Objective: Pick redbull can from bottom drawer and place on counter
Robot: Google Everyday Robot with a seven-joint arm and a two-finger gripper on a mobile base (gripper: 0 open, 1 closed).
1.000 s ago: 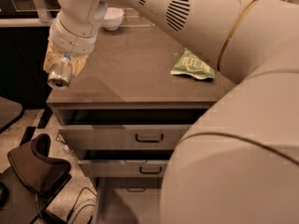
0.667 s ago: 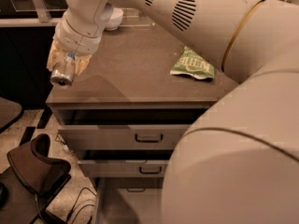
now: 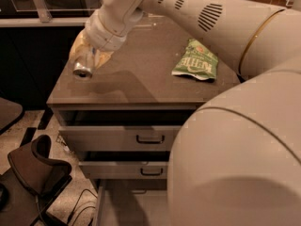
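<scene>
While the gripper (image 3: pixel 85 64) hangs over the counter's (image 3: pixel 141 79) left side, near the left edge, its jaws are closed on the can (image 3: pixel 83 71). Can is clamped between the pale, see-through fingers (image 3: pixel 75 51), tilted, with its shiny silver end facing down and toward the camera. Can't tell whether it touches the counter; a soft shadow lies on the surface just right of it.

Arm (image 3: pixel 197 18) comes in from the upper right, white with dark vent slots, and its bulk fills the lower right of the view.

Green bag (image 3: pixel 195 62) lies flat on the counter's right part, well apart from the can, just left of the arm.

Bottom drawer (image 3: pixel 131 206) is pulled out, with a plain grey interior; the arm covers its right part. Both upper drawers (image 3: pixel 117 138) are pulled out slightly, each with a dark loop handle (image 3: pixel 150 139) on the front.

Dark padded thing (image 3: pixel 35 166) sits on the floor (image 3: pixel 28 121) lower left, beside the cabinet, with a cable (image 3: pixel 77 204) near it.
</scene>
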